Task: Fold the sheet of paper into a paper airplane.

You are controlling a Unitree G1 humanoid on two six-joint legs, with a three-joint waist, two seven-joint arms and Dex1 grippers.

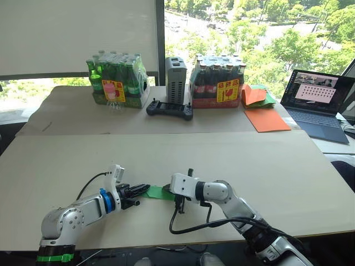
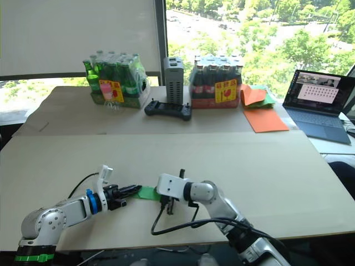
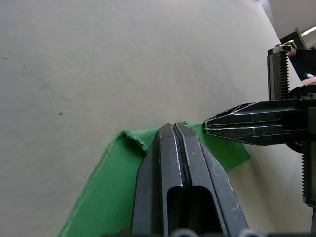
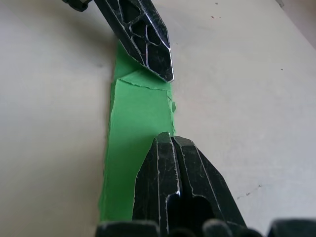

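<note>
The green paper airplane (image 1: 157, 193), folded into a narrow strip, lies flat on the desk (image 1: 266, 166) near its front edge, between the two grippers. The left gripper (image 3: 174, 129), at its 9 o'clock end, and the right gripper (image 4: 170, 139), at 3 o'clock, each press on it with jaws clenched

2 bottle packs (image 1: 116, 82) (image 1: 217, 82); 1 laptop (image 1: 319, 102); 1 controller (image 1: 170, 109); 1 grey box (image 1: 176, 80); 1 green paper (image 1: 158, 193); 2 claws (image 1: 145, 188) (image 1: 180, 209).

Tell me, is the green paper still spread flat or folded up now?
Folded. The sheet of paper is a narrow layered strip with overlapping edges, lying on the table under the shut left gripper and shut right gripper.
</note>
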